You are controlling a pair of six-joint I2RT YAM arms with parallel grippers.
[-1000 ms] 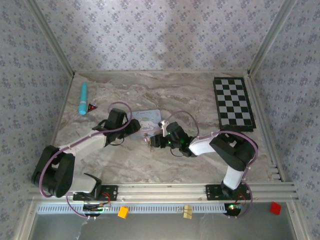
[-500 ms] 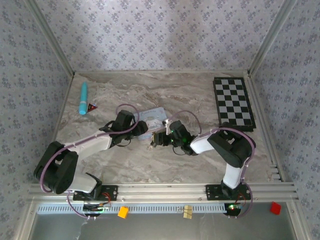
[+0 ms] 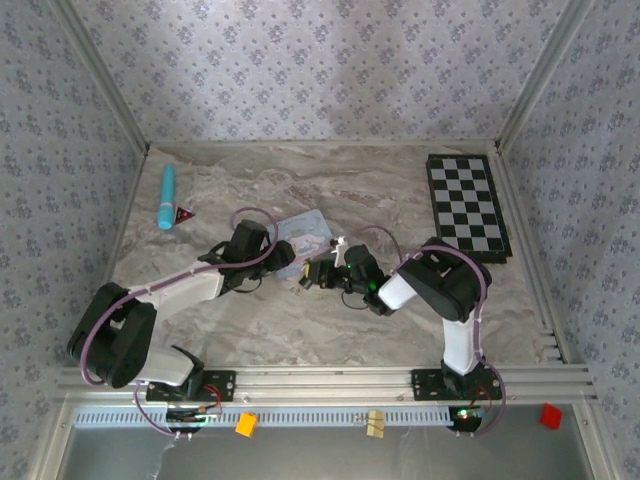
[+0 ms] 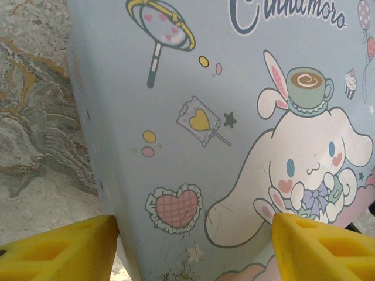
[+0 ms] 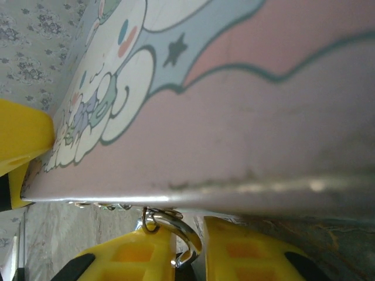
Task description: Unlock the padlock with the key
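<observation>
— At mid-table, on the marble top (image 3: 380,320), your two grippers meet at the light-blue cartoon tin (image 3: 303,231). Your left gripper (image 3: 287,258) sits at its left side, your right gripper (image 3: 313,273) at its near edge.

— Agreed. On your left wrist view the yellow fingers (image 4: 58,252) stand wide apart. One is just beside the tin's side wall, the other over the printed lid. You clamp nothing there that I can see.

— And your right claw?

— Your right fingers (image 5: 120,257) stand nearly together, just under the tin's metal rim. A small ring (image 5: 150,221) hangs at that rim, and a silver hoop (image 5: 188,237) curves down from it into the narrow gap between your fingers. Whether you pinch the hoop or only bracket it, I cannot tell.

— Where is your padlock?

— At that same near edge of the tin, by your right fingertips. From above, its black body is too small to tell apart from the gripper. Which hanging piece is the key, I cannot tell either.

— Anything else near you?

— Your chessboard (image 3: 468,205) lies well apart at the right, and a teal tube (image 3: 167,195) well apart at the far left.
</observation>
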